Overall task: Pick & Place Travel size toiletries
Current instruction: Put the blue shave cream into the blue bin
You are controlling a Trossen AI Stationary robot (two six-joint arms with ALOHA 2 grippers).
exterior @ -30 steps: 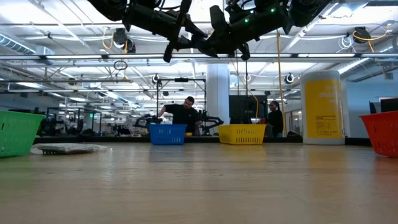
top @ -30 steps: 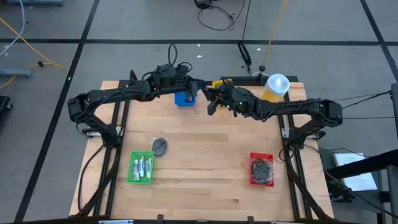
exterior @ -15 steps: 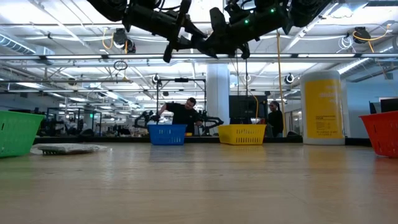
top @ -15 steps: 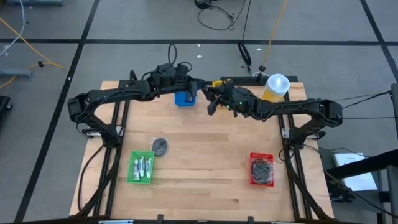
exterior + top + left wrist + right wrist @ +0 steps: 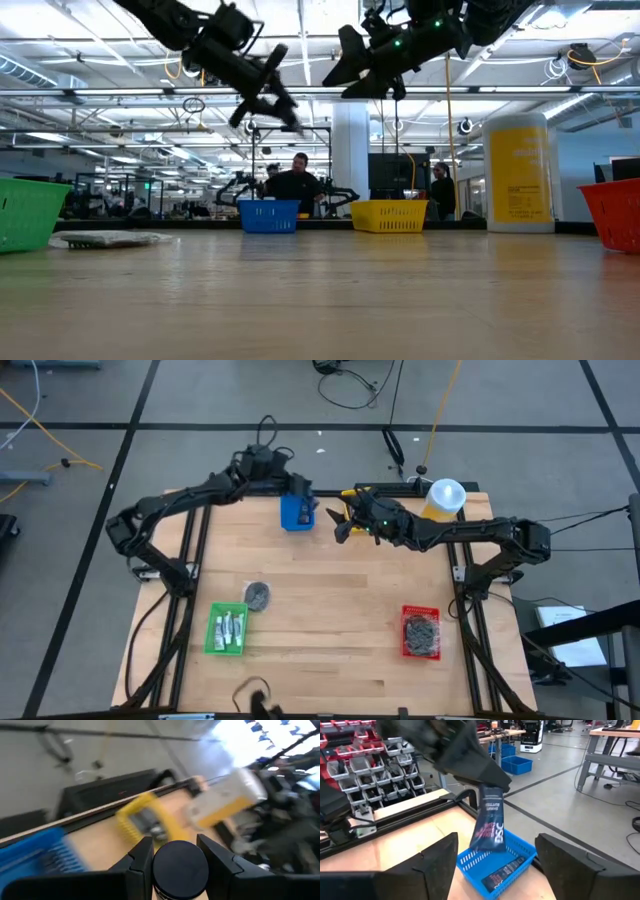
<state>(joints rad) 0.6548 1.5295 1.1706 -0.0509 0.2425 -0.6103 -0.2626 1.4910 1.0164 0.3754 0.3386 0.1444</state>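
Note:
A dark blue flat tube (image 5: pixel 489 826) hangs over the blue tray (image 5: pixel 520 851) at the table's far edge, held by my left gripper (image 5: pixel 303 495). In the left wrist view its round black cap (image 5: pixel 180 868) sits between the fingers. A second dark tube (image 5: pixel 502 872) lies in the blue tray. My right gripper (image 5: pixel 497 851) stands open just right of the tray (image 5: pixel 296 515), level with the hanging tube, nothing between its fingers. Dark discs (image 5: pixel 258 595) lie on the table beside the green tray (image 5: pixel 227 630). My left gripper pinches the tube's cap end (image 5: pixel 180 868) between its two fingers, one on each side of the black cap. The fingers come from above, slanting down. The tube hangs below them, tilted a little, its flat crimped end (image 5: pixel 487 848) lowest, at the blue tray's rim.
A yellow tray (image 5: pixel 357 492) and a big yellow bottle with white cap (image 5: pixel 443 498) stand at the far edge, right of the blue tray. The red tray (image 5: pixel 420 632) with dark pieces sits near right. Bare wood lies across the table's middle. People stand in the room behind.
My right gripper has opened and let go of the dark tube, which stays in my left gripper. My left arm has swung toward the table's far left with the tube, drawing away from my right gripper, which stays in place.

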